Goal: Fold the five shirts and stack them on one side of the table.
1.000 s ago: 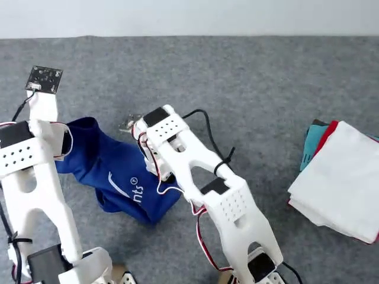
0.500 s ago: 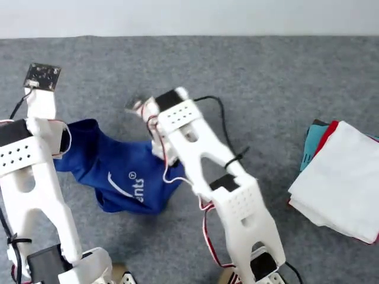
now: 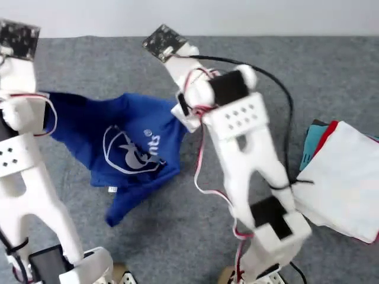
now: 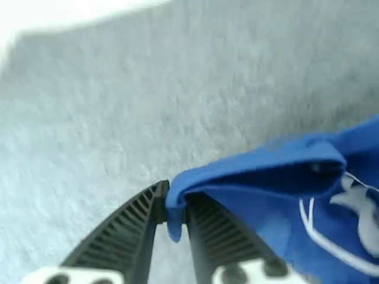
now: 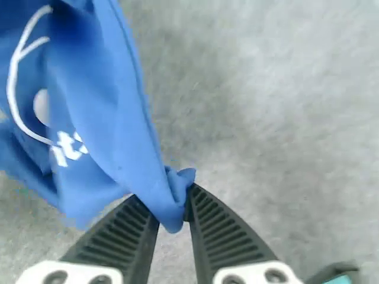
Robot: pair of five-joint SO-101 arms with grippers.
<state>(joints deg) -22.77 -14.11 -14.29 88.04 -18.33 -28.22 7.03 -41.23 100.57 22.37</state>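
A: Who holds the shirt [image 3: 127,157]?
B: The left gripper [image 4: 173,198] is clenched on one edge of it. The shirt hangs over the counter [image 3: 266,77], between the arms. The right gripper [image 5: 169,198] pinches the opposite edge.
A: Why both?
B: I think to spread it, so it can lie flat for folding.
A: And the stack [image 3: 340,177]?
B: It lies at the right side, well apart.

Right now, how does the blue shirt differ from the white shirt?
The blue shirt is unfolded, clamped in the left pincer and right pincer; the white shirt lies folded, ungripped. The blue shirt bears a white print; the white shirt looks plain. The blue shirt is alone; the white shirt tops a pile. Both are over the grey table.
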